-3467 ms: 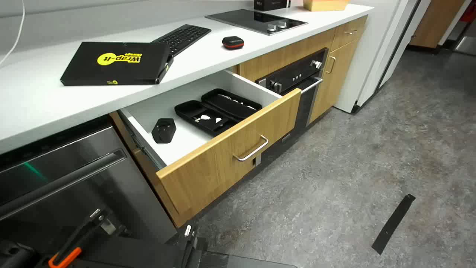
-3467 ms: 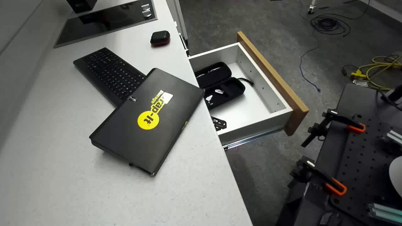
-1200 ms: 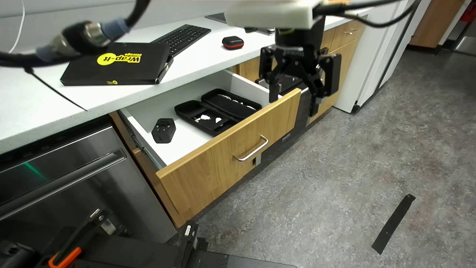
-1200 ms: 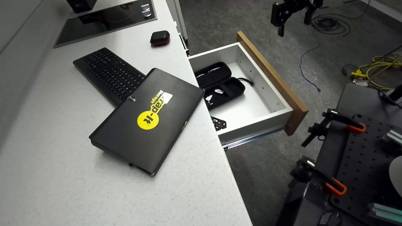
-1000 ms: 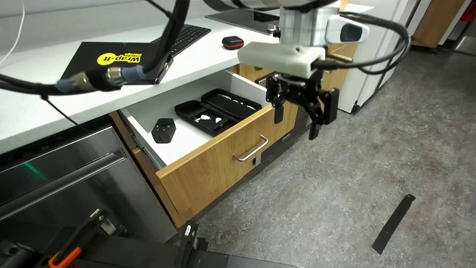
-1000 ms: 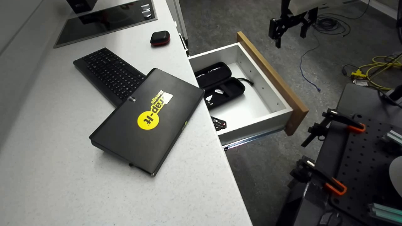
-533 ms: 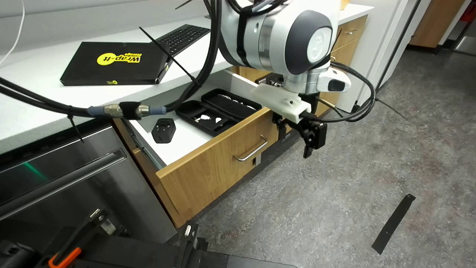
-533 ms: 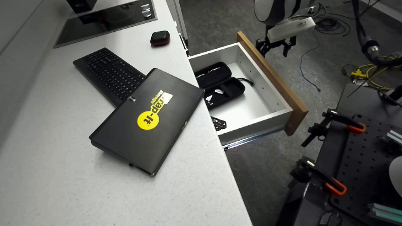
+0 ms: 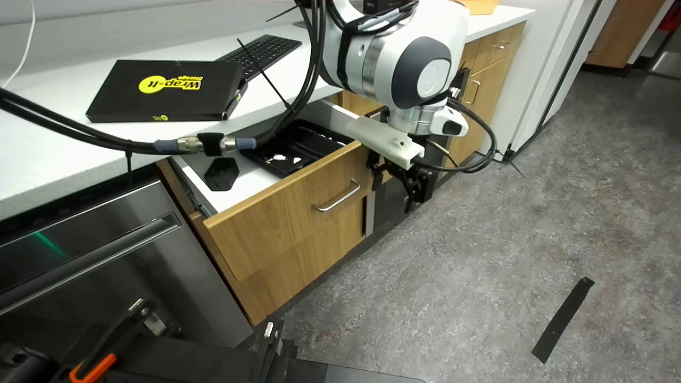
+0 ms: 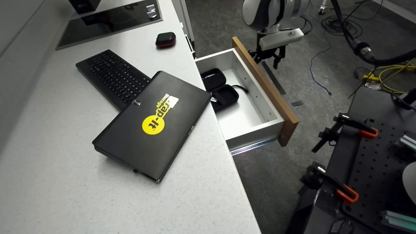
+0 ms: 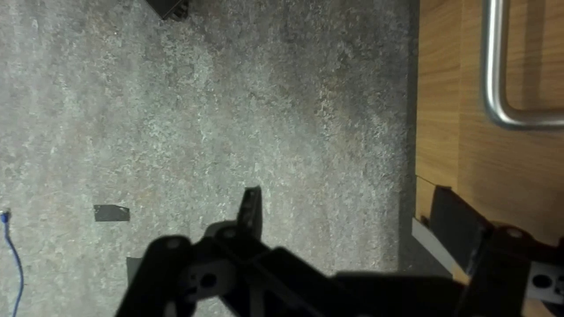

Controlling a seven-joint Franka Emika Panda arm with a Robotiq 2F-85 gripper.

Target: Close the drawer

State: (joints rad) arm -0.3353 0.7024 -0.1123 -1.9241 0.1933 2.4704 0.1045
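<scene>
The drawer (image 9: 276, 223) juts partway out from under the counter (image 10: 130, 201), an unfolded black case (image 10: 227, 96) inside. Just at its front hangs the gripper (image 11: 347, 191), fingers spread well apart; whether it touches the front, I cannot tell. On the pale, speckled counter a black box (image 10: 172, 139) overlaps the keyboard (image 10: 112, 76); a small pouch (image 10: 165, 39) sits near the edge, the cooktop (image 10: 110, 21) beyond. A steel appliance (image 9: 175, 282) flanks the drawer. The floor (image 9: 479, 276) is mottled grey, with dark tape (image 9: 563, 320) and, farther off, coiled cables (image 10: 338, 26).

Grained tan fronts the drawer (image 9: 279, 223); the floor (image 9: 479, 266) is mottled grey, perhaps brown-flecked.
</scene>
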